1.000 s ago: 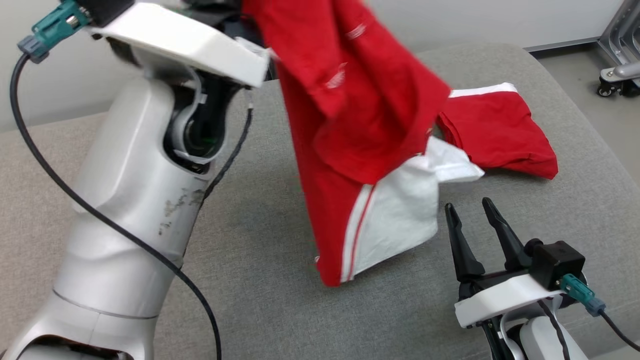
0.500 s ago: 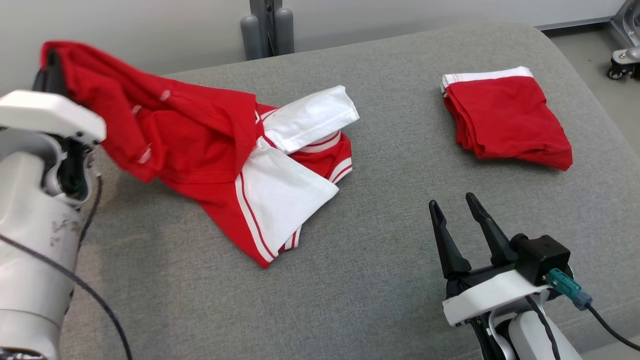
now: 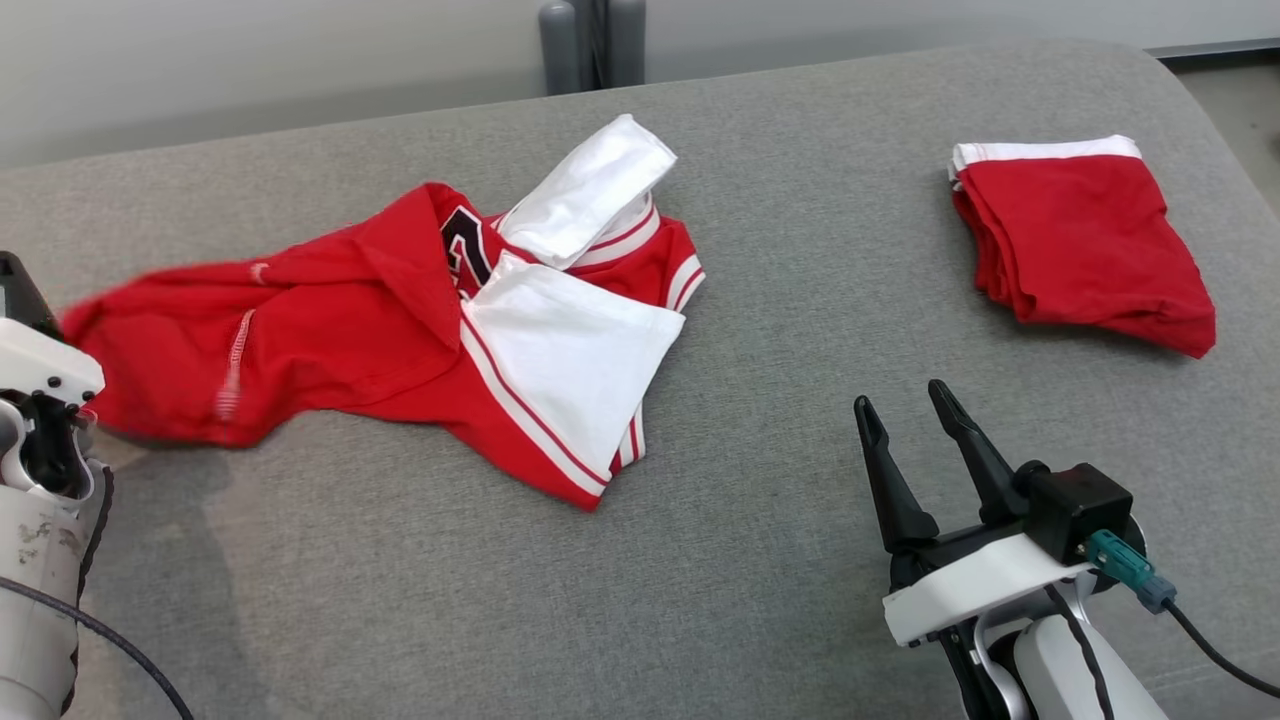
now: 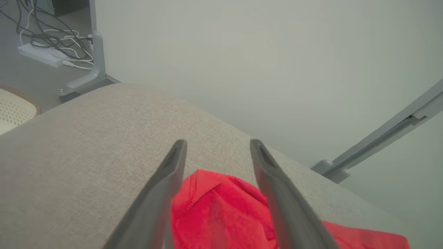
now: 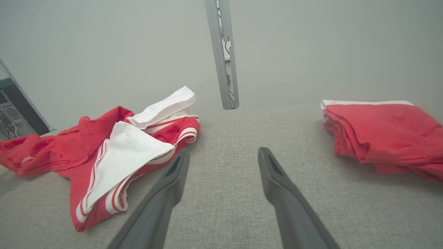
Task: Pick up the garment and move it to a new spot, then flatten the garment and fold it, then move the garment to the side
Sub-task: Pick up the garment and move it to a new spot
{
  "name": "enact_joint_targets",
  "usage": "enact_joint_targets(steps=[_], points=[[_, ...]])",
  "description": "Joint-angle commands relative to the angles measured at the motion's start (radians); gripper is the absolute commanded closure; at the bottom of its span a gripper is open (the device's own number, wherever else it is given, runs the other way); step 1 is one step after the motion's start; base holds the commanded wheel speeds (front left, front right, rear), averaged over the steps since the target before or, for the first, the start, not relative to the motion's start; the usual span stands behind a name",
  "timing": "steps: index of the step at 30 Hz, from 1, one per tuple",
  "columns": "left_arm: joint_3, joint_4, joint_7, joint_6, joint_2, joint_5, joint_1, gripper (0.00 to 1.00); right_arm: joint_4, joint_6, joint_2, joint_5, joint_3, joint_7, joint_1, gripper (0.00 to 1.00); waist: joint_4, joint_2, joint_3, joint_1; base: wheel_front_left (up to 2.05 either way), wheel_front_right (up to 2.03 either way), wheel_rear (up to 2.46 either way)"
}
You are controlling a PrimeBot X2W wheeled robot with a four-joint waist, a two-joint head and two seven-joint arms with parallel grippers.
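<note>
Garment [image 3: 350,330] lies crumpled, unflattened; flattening, folding, moving aside remain; left hand [image 4: 218,142] spread wide, gripping nothing; right hand [image 3: 900,395] open, empty.

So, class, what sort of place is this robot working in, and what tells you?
Probably a robotics lab or test room: a grey fabric-covered work surface, a metal stand post, and a power strip with loose cables on the floor.

A pale wall [image 3: 250,60] backs the grey fabric surface [image 3: 760,560], with a grey metal post [image 3: 592,40] at twelve o'clock. At ten o'clock in the left wrist view, cables [image 4: 52,38] and perhaps a power strip [image 4: 41,57] lie on the floor.
</note>
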Motion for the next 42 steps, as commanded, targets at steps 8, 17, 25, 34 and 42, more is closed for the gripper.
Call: enact_joint_targets(steps=[8, 17, 25, 34, 42], points=[[0.079, -0.075, -0.009, -0.005, 0.027, 0.01, -0.002, 0.0, 0.009, 0.0, -0.005, -0.017, -0.01, 0.0, -0.005, 0.0, 0.054, 0.0, -0.023, 0.0, 0.0, 0.0, 0.0], [0.2, -0.365, -0.009, -0.066, -0.024, 0.163, 0.093, 0.0, -0.021, 0.0, -0.005, -0.03, -0.024, 0.0, 0.015, 0.0, 0.098, 0.0, -0.084, 0.0, 0.0, 0.0, 0.0], [0.274, -0.744, -0.007, -0.104, -0.156, 0.383, 0.345, 0.0, -0.072, 0.0, -0.005, -0.059, -0.052, 0.0, 0.055, 0.0, 0.132, 0.0, -0.147, 0.0, 0.0, 0.0, 0.0], [0.315, -1.033, -0.007, -0.126, -0.302, 0.517, 0.663, 0.0, -0.077, 0.0, -0.005, -0.082, -0.063, 0.0, 0.095, 0.0, 0.168, 0.0, -0.176, 0.0, 0.0, 0.0, 0.0], [0.25, -1.073, -0.007, -0.098, -0.308, 0.453, 0.818, 0.0, -0.042, 0.0, -0.005, -0.081, -0.065, 0.0, 0.107, 0.0, 0.177, 0.0, -0.178, 0.0, 0.0, 0.0, 0.0]])
